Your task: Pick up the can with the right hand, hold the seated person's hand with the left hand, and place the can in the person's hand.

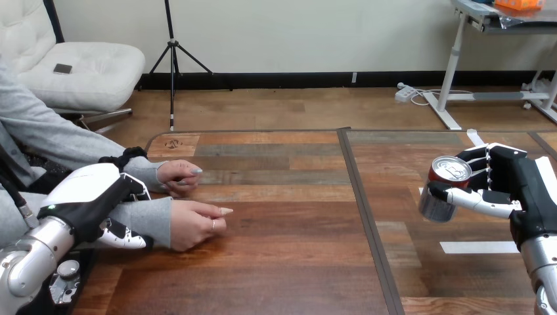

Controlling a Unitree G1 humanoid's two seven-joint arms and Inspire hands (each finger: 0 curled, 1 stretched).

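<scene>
in the head view, the can [445, 190] is grasped by the right hand [511, 178] at the right side, slightly tilted, with the thumb laid across its front, over the wooden table [282, 262]. at the left, the left hand [92, 197] is clenched around the grey-sleeved wrist [152, 220] of the person's near hand [197, 224], which is rested on the table. the person's far hand [178, 176] is seen just behind it.

Left hand [92, 197] fingers [126, 238] half-hidden by sleeve [150, 220]
</scene>
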